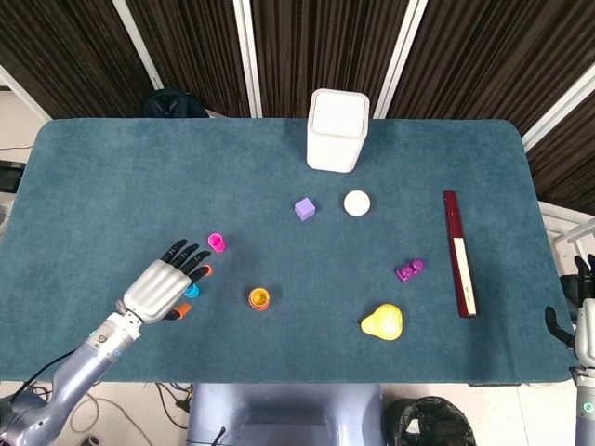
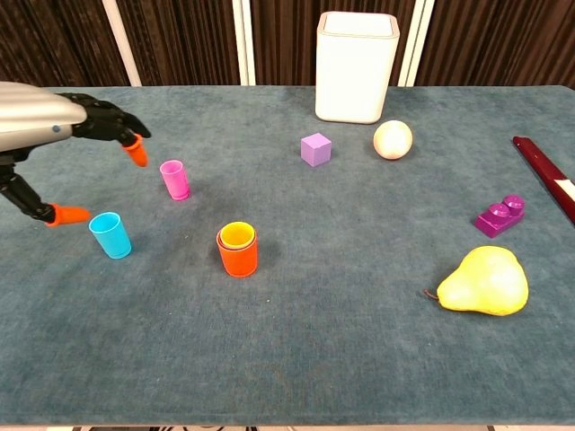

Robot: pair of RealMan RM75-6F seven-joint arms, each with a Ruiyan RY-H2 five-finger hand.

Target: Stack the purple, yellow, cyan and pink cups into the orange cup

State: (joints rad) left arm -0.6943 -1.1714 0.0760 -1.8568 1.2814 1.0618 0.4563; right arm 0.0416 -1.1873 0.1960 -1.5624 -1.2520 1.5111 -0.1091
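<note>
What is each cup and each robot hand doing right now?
orange cup: upright, yellow cup nested inside
cyan cup: upright, standing alone
pink cup: upright, standing alone
left hand: open, hovering above the cyan cup
right hand: at the table's edge, holding nothing

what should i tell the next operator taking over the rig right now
Left hand: open, fingers spread, hovering above the cyan cup, holding nothing.
Right hand: at the table's right edge, away from the cups; its fingers are too unclear to judge.
Orange cup: upright near the front centre, with the yellow cup already nested in it; whether the purple cup is underneath cannot be seen.
Pink cup: upright on the table, behind the cyan one.
Left: cyan, then pink, into the orange cup.
</note>
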